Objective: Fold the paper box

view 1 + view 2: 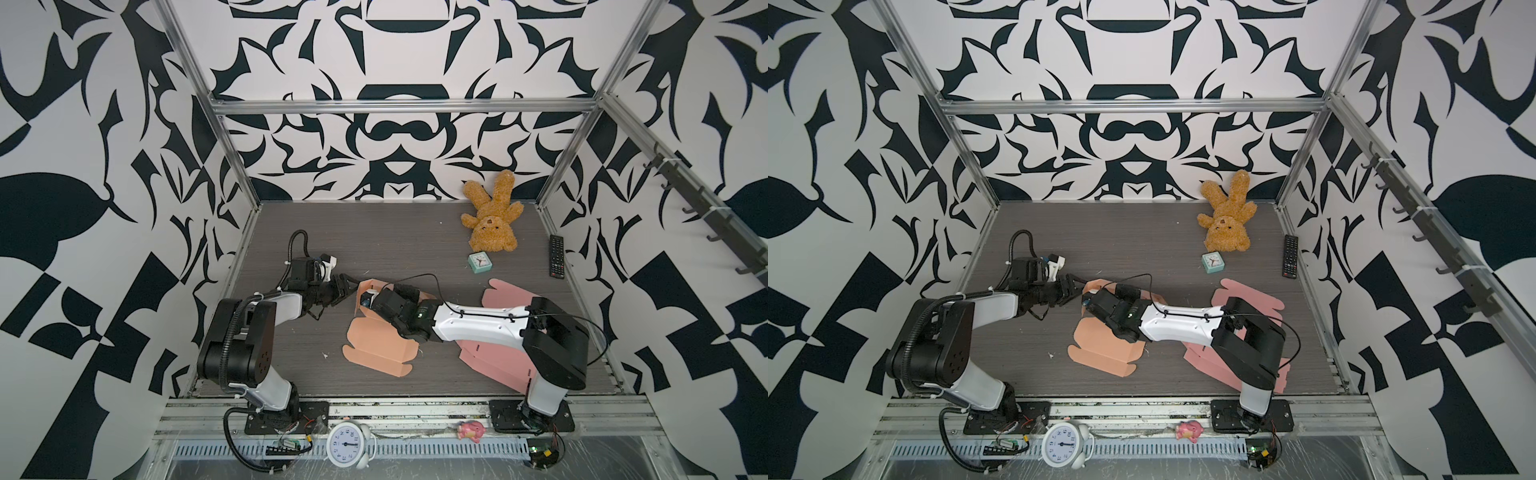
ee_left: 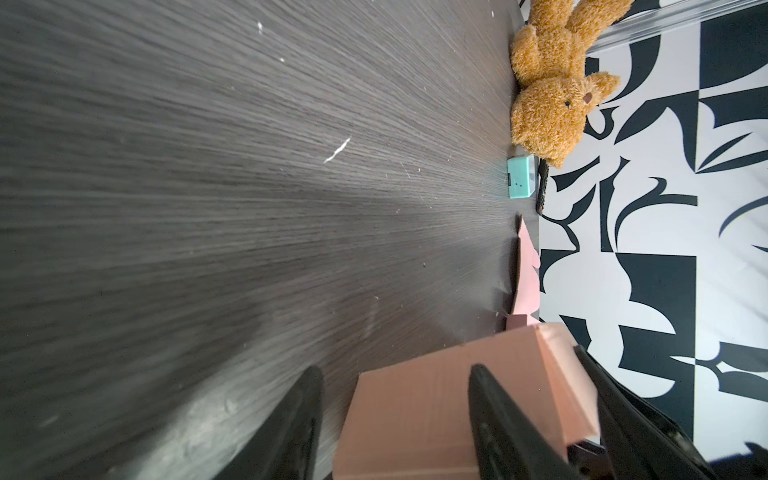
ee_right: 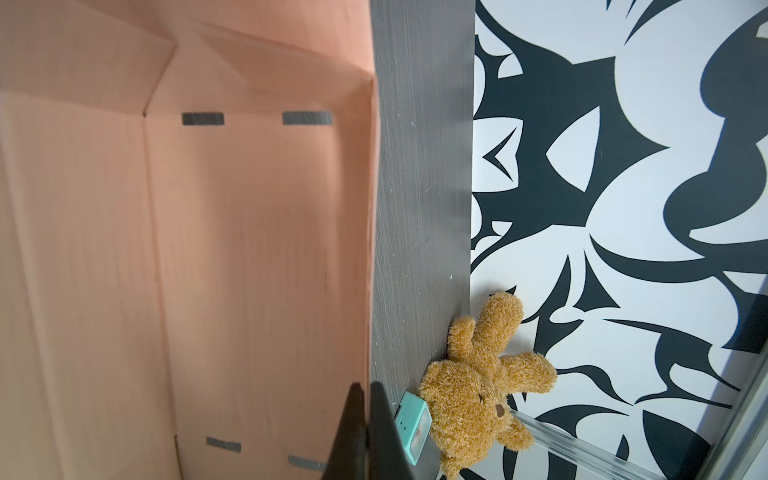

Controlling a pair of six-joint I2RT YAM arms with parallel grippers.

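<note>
Right wrist view: right gripper (image 3: pixel 365 415) pinches shut on the paper box (image 3: pixel 249 249) wall; top views: left gripper (image 2: pixel 395 370) stands half-open beside it. Card likely light, flimsy: hold walls near creases.

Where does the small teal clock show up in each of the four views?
In a top view: teal clock just in front of the teddy bear.
In a top view: same spot.
Left wrist: beside the bear, far off.
Right wrist: next to the bear's head.
Shared landmark: the bear.
</note>
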